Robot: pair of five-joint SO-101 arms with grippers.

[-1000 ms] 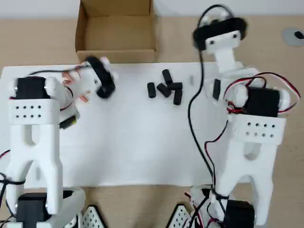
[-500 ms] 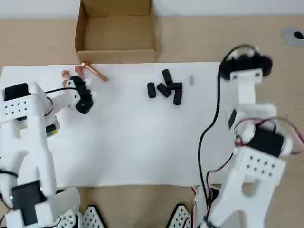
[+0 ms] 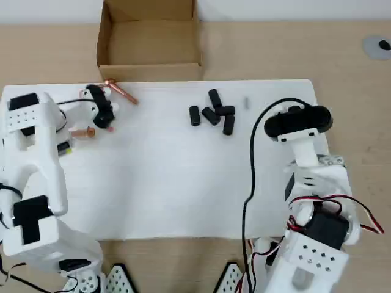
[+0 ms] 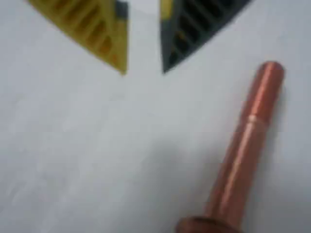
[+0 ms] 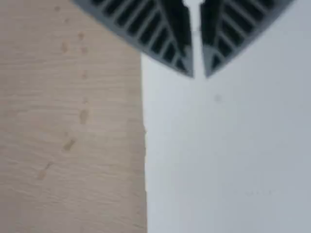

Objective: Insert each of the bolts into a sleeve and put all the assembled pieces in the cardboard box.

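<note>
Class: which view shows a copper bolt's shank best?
Left wrist view: a copper bolt lies close by the left gripper. The high view shows bolts whole but distant; the right wrist view faces mat and tabletop.

- Sheet (image 3: 183, 183) laid on table (image 3: 256, 49).
- Cardboard box (image 3: 149, 72) set on table, just behind sheet's far edge, left of centre.
- Sleeves (image 3: 214, 114) clustered on sheet, far half, right of centre.
- First bolt (image 3: 120, 91) laid at sheet's far edge, just before box.
- Second bolt (image 3: 82, 130) laid nearer, farther left.
- Left gripper (image 4: 143, 70) positioned over sheet, near both bolts.
- Right gripper (image 5: 197, 70) positioned over sheet's right edge, well apart from sleeves.
</note>
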